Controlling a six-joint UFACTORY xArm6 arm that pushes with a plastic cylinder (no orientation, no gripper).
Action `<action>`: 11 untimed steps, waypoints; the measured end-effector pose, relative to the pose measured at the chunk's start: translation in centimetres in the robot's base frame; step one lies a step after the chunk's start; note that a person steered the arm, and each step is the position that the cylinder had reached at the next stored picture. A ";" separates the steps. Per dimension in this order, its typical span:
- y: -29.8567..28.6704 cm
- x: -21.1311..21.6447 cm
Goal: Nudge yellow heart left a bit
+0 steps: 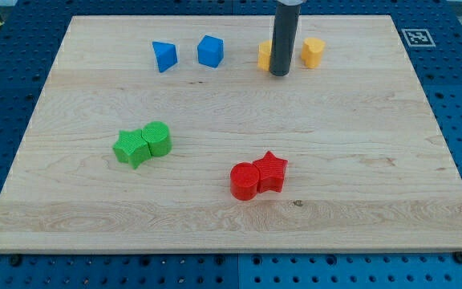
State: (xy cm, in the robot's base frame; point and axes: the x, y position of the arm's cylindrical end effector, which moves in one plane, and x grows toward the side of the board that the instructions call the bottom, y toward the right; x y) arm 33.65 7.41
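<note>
camera view: you have no jaws on this rig, only a straight dark rod, so there is nothing to open or close. my tip (280, 75) rests on the pale wooden bench (359, 201) near the view's top, between two yellow blocks. the one on the view's right (313, 51), rounded on top and narrowing below, reads as the yellow heart; it sits just beside the rod, though i cannot tell if they touch. the other yellow block (265, 54) is partly hidden behind the rod, and its shape cannot be made out.

as it stands, my tip is on the wrong side of the heart for a leftward push. you'd do well to bring my tip round to the heart's right side first, passing clear of it, then push left through its middle so it doesn't spin. keep the push short: the hidden yellow block lies close on the left and would likely be struck.

well apart to the left sit a blue wedge-like block (164, 56) and a blue cube-like block (210, 50); the green pair (143, 144) and red pair (258, 176) lie far below.
</note>
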 end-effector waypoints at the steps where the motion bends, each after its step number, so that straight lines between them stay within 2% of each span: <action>1: -0.1 0.0; 4: -1.7 0.1; 6: 4.3 3.1; 8: 8.1 3.2; 9: 9.2 2.3; 11: 9.2 -4.2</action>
State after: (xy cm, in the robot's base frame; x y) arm 29.41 16.65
